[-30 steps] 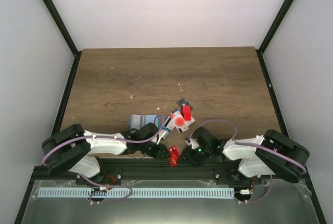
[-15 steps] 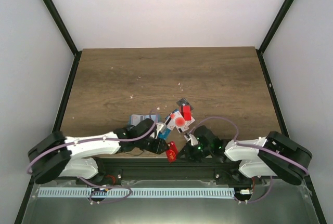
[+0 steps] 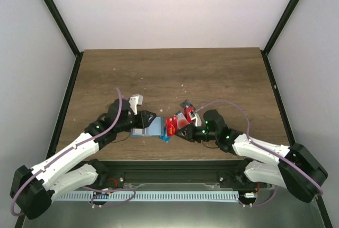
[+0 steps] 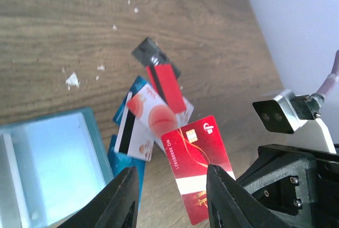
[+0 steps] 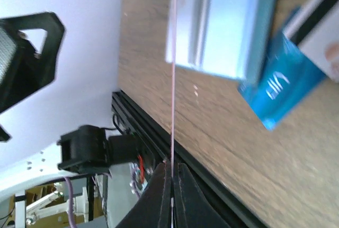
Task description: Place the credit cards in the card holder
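Observation:
The card holder (image 3: 149, 128) lies open on the table, teal-blue with a pale slotted inside; it shows in the left wrist view (image 4: 53, 170) and the right wrist view (image 5: 222, 27). My right gripper (image 3: 184, 131) is shut on a red credit card (image 3: 172, 124) held on edge just right of the holder; in the right wrist view (image 5: 172, 171) that card is a thin line (image 5: 173, 80). My left gripper (image 3: 146, 118) hovers open and empty over the holder's far right edge, its fingers (image 4: 126, 199) framing the red card (image 4: 198, 167).
A pile of cards lies right of the holder: a white one with a red circle (image 4: 151, 119), a red one with a black stripe (image 4: 165, 88), a dark one (image 4: 148, 53) and blue ones (image 5: 280, 88). White crumbs (image 4: 71, 81) dot the wood.
Both arms have reached out from the near edge. My right gripper has carried the red card from the front edge up beside the holder. My left gripper has moved above the holder.

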Robot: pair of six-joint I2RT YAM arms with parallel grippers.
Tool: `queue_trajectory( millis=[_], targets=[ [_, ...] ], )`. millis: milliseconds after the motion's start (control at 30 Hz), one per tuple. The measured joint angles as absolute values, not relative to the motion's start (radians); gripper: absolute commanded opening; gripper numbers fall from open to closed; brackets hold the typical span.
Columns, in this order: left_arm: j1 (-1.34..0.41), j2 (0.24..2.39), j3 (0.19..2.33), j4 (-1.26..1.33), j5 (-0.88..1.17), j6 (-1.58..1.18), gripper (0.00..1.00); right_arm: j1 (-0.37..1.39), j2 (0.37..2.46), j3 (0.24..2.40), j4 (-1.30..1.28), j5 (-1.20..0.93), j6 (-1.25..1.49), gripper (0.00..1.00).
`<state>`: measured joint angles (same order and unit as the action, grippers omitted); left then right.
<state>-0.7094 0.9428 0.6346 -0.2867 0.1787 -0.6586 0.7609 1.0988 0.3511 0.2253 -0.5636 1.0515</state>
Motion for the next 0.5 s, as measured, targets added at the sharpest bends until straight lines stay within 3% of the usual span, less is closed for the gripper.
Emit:
queue_trajectory(
  millis=[200,500],
  targets=[
    [-0.571,0.907,0.606,-0.160,0.363,-0.648,0.38,0.694,1.164,0.432,0.367,-0.627,1.045,0.01],
    [-0.499,0.851,0.539,0.070,0.621,-0.691,0.39,0.667,1.239,0.483,0.635,-0.757,1.085,0.01]
  ],
)
